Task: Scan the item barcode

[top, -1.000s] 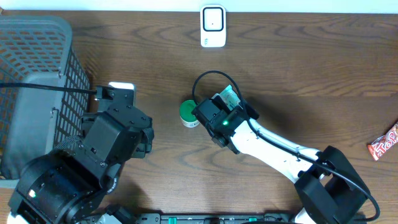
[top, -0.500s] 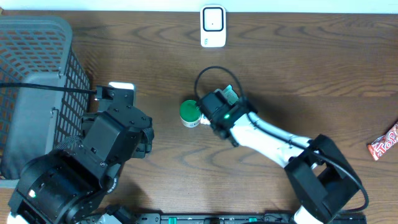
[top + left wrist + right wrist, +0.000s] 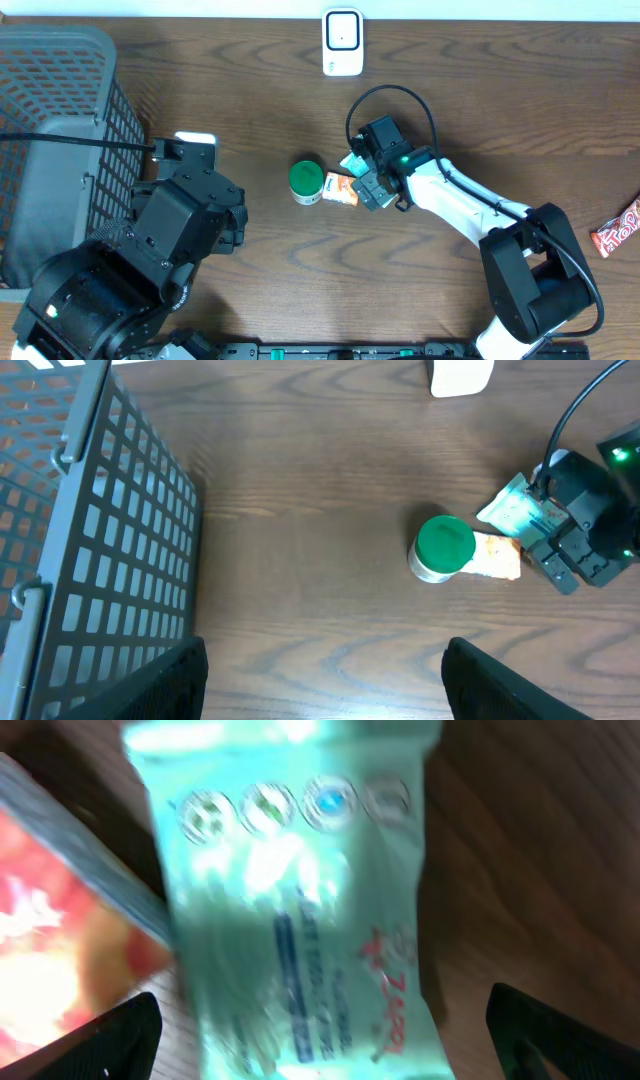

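The right gripper [image 3: 322, 1038] stands wide open over the mint-green packet [image 3: 290, 910], which lies mid-counter [image 3: 520, 80], just right of an orange packet [image 3: 341, 189] and a green-lidded jar [image 3: 305, 180]. The left gripper [image 3: 325, 675] hangs open beside the basket [image 3: 60, 120]. A white scanner [image 3: 343, 42] sits at the far edge.

Right arm [image 3: 455, 205] has white links, black joints, a green light [image 3: 404, 159] and a looping black cable [image 3: 395, 92]; left arm [image 3: 150, 250] is bulky black; left hand [image 3: 322, 660] has matte black fingers [image 3: 500, 685].
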